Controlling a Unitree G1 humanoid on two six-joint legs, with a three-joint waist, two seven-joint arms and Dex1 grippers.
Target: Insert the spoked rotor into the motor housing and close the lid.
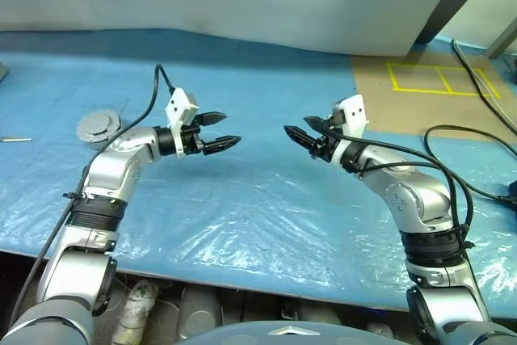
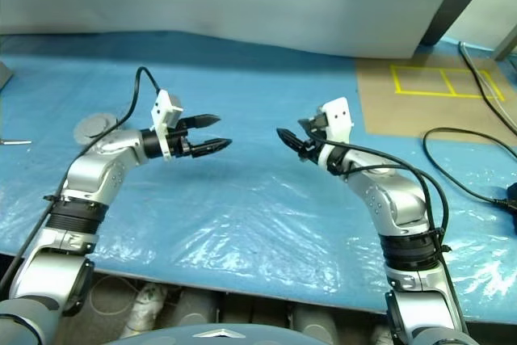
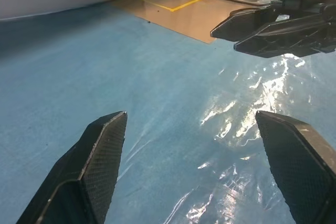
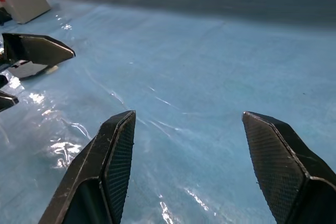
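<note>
A round grey metal disc, the lid (image 1: pixel 98 125), lies flat on the blue sheet at the far left, behind my left arm. I cannot tell whether the motor housing sits under it. The spoked rotor is out of view. My left gripper (image 1: pixel 232 129) hovers over the middle of the table, pointing right, open and empty. Facing it from the right is my right gripper (image 1: pixel 296 125), also open and empty, with a hand's width between the two. The left wrist view looks past its own wide-apart fingers (image 3: pixel 100 156) at the right gripper (image 3: pixel 252 32).
A blue plastic sheet (image 1: pixel 258 199) covers the table. A thin metal tool (image 1: pixel 14 140) lies at the left edge. At the back right is a brown panel (image 1: pixel 420 98) with yellow tape lines. Black cables (image 1: pixel 477 139) trail along the right side.
</note>
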